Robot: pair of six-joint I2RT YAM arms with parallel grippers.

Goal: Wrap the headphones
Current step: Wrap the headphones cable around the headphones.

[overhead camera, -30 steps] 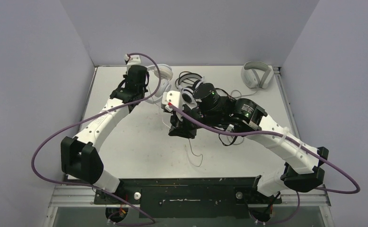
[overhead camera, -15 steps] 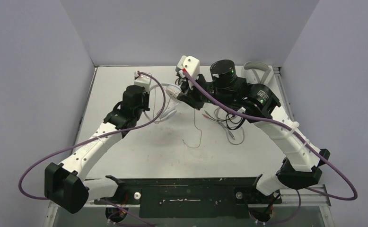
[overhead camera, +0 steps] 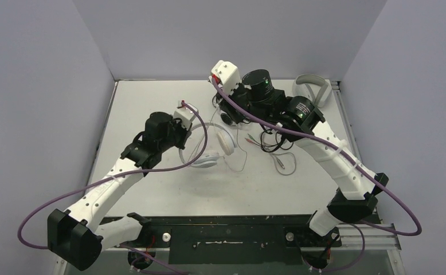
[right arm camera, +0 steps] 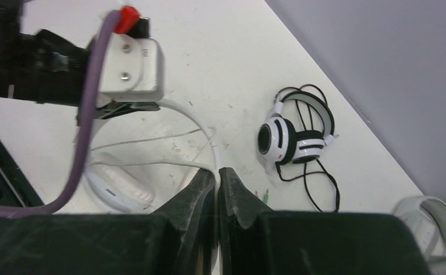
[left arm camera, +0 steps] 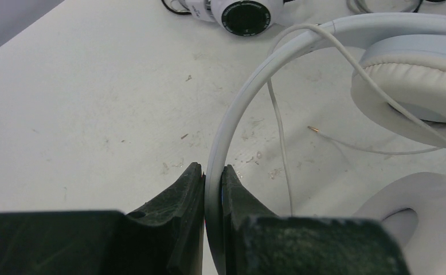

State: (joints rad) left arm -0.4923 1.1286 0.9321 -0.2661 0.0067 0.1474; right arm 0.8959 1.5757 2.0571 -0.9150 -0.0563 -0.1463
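over the table (overhead camera: 135,103), left gripper (left arm camera: 214,172) clamps the white headphones (left arm camera: 415,86) by the headband (left arm camera: 249,91); right gripper (right arm camera: 216,172) pinches their thin cable (left arm camera: 279,137).

White-shelled arms (overhead camera: 112,183) (overhead camera: 338,163) with black joints (overhead camera: 74,238) are pictured, trailed by purple cables (overhead camera: 204,133); the left hand (left arm camera: 212,170) is shown black, scuffed.

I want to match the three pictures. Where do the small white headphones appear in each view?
Top external: the white headphones are near the middle of the picture, just right of the left arm's tip.
Left wrist: in the right half, with the headband arching up from bottom centre.
Right wrist: left of centre, with one ear pad low.
Shared landmark: the left gripper, shut on the headband, shows in all three.
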